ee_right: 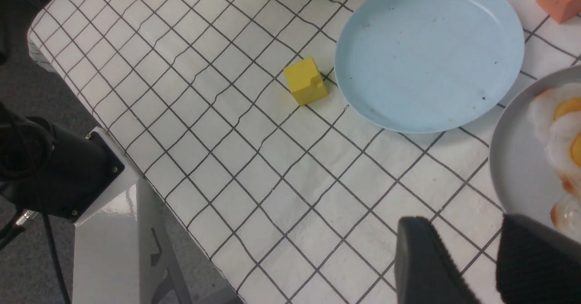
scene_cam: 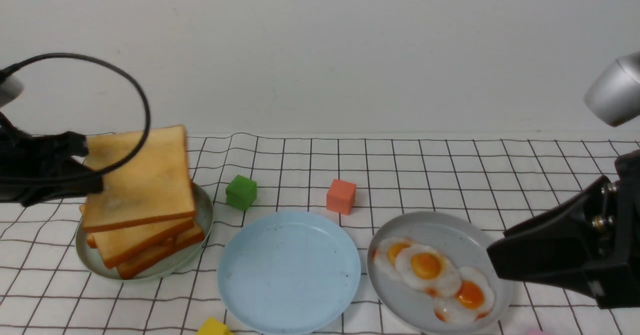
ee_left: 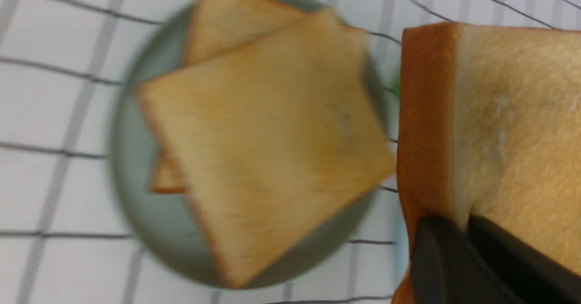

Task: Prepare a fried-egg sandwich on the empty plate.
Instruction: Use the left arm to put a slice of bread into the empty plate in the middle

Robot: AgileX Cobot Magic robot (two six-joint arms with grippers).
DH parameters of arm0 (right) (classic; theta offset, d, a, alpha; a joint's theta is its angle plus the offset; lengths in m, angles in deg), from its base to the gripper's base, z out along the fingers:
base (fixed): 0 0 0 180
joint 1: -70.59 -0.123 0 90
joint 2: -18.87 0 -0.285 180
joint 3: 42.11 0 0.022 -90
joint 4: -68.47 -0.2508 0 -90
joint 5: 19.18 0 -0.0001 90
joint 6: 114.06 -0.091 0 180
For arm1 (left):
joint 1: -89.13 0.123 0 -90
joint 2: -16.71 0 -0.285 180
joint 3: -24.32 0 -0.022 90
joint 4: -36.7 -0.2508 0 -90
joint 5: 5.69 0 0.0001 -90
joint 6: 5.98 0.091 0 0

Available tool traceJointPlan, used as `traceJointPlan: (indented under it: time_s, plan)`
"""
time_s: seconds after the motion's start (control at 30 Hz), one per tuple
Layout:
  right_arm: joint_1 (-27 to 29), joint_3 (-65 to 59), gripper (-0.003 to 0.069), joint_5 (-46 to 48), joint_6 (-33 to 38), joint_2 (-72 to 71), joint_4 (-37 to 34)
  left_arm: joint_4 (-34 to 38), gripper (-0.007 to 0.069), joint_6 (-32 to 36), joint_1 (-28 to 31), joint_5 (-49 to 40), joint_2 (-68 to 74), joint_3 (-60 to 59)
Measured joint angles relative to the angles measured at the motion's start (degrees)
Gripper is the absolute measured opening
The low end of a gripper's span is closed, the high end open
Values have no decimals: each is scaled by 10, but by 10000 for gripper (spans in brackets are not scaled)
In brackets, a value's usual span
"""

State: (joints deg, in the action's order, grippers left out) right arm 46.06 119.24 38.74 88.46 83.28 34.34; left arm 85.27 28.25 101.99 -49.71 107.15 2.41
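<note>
My left gripper (scene_cam: 82, 167) is shut on a golden-brown toast slice (scene_cam: 142, 177) and holds it tilted above the pale green plate (scene_cam: 202, 220). In the left wrist view the held slice (ee_left: 499, 113) fills one side, with two more slices (ee_left: 268, 145) stacked on the plate below. The empty pale blue plate (scene_cam: 289, 270) sits in the middle; it also shows in the right wrist view (ee_right: 429, 50). Three fried eggs (scene_cam: 430, 270) lie on the grey plate (scene_cam: 450, 232). My right gripper (ee_right: 458, 245) is open and empty, held up beside the grey plate (ee_right: 513, 168).
A green cube (scene_cam: 241, 191) and an orange cube (scene_cam: 341, 195) stand behind the blue plate. A yellow cube (ee_right: 305, 80) lies near its front edge. The table's front-left corner (ee_right: 36, 36) and a white stand (ee_right: 113, 231) show in the right wrist view.
</note>
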Motion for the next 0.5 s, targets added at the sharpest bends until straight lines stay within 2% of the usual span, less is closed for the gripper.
traceJointPlan:
  time_s: [0.07,0.17,0.23,0.27,0.33,0.5]
  plan:
    - [0,0,265,0,0,0,0,37,17,44,-50,-10,3,-1]
    - [0,0,265,0,0,0,0,56,17,61,-123,5,22,-1]
    - [0,0,265,0,0,0,0,64,17,63,-181,48,55,-1]
    - [0,0,265,0,0,0,0,65,17,63,-185,53,59,-1]
    - [0,0,265,0,1,0,1,75,17,56,-230,106,103,-1]
    - [0,0,265,-1,1,0,2,79,17,54,-261,144,172,-1]
